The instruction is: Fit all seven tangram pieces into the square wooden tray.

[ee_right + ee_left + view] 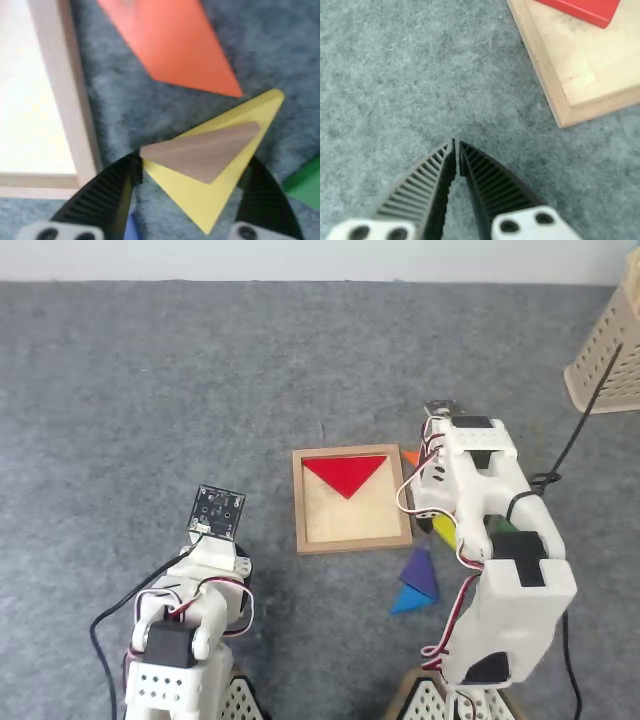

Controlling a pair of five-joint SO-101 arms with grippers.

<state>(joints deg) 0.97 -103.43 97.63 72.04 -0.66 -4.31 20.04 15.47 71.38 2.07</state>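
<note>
Right of the worktop's centre, the right gripper [192, 166] is open around the yellow triangle [200, 200] beside the orange piece [175, 45]. The wooden tray [299, 502] at the centre holds the red triangle [345, 475]. The left gripper [457, 145] hangs clenched and empty near a tray corner.

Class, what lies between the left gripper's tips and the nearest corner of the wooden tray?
Bare grey carpet is all that lies between the left gripper and the wooden tray corner, as the left wrist view shows.
</note>
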